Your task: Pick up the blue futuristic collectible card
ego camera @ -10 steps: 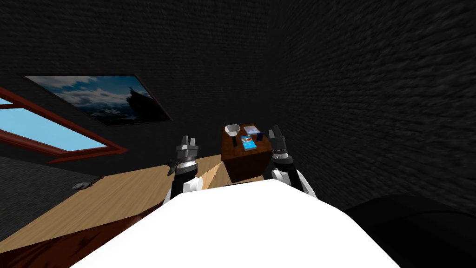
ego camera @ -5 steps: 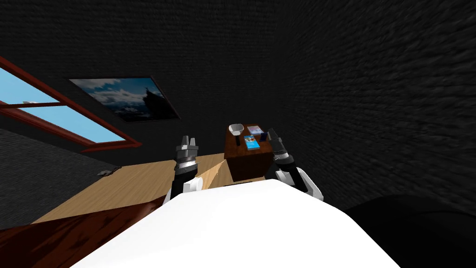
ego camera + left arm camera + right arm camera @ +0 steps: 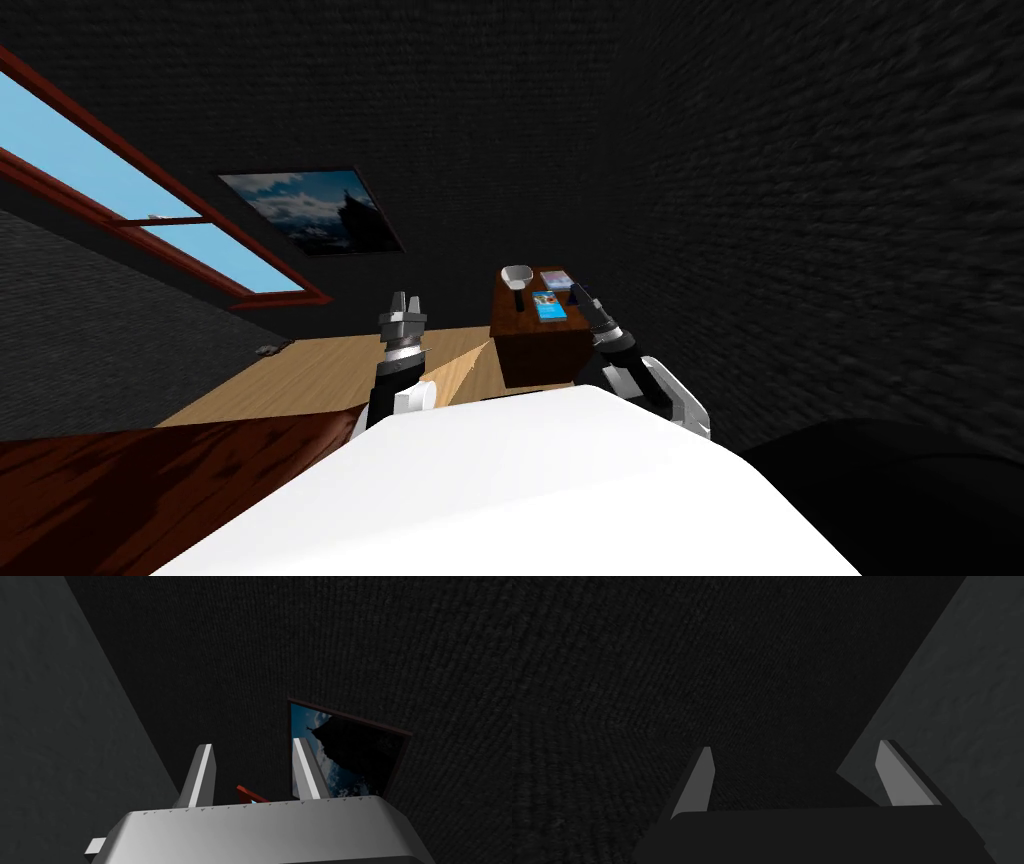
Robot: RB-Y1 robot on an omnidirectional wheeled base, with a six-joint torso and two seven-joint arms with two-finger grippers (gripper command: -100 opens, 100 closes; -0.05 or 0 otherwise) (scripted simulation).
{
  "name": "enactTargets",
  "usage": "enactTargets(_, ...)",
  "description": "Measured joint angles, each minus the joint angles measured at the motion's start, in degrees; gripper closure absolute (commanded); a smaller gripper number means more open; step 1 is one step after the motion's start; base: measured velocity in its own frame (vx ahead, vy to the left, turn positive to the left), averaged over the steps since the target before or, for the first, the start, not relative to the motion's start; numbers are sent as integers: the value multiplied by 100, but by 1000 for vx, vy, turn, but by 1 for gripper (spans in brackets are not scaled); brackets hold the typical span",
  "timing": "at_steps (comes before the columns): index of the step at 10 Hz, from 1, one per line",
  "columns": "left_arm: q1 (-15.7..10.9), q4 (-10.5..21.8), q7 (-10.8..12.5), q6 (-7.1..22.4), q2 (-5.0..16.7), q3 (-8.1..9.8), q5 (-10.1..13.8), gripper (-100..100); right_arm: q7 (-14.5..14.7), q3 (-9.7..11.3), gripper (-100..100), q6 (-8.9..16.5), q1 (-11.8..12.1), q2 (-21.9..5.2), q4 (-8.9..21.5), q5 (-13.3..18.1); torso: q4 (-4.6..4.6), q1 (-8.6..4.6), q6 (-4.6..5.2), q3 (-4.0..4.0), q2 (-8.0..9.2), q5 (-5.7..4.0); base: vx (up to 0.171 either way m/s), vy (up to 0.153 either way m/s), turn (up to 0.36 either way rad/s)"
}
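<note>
**Card flat on the small table, both our grippers empty**

The small dark wooden table (image 3: 540, 350) stands against the dark wall, with open pale wood floor (image 3: 320, 375) to its left. On its top we count four things. One blue card (image 3: 549, 305) lies flat towards the near edge. One white bowl (image 3: 517, 275) sits at the far left corner, and one paler flat card (image 3: 557, 280) at the far side. We cannot identify the one small dark object (image 3: 518, 296).

Our right gripper (image 3: 580, 296) hovers at the table's right edge, just beside the blue card, its fingers (image 3: 698, 786) spread wide and holding nothing. Our left gripper (image 3: 403, 306) is raised over the floor, well apart from the table, with fingers (image 3: 202, 776) parted more narrowly and nothing between them.
</note>
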Motion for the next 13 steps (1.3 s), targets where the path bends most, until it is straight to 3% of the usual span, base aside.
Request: enactTargets(13, 0, 0, 0, 0, 0, 0, 0, 0, 96, -311, -100, -31, -55, -2144, 995, 801, 0, -2, 2, -2, -3, 0, -21, 15, 148)
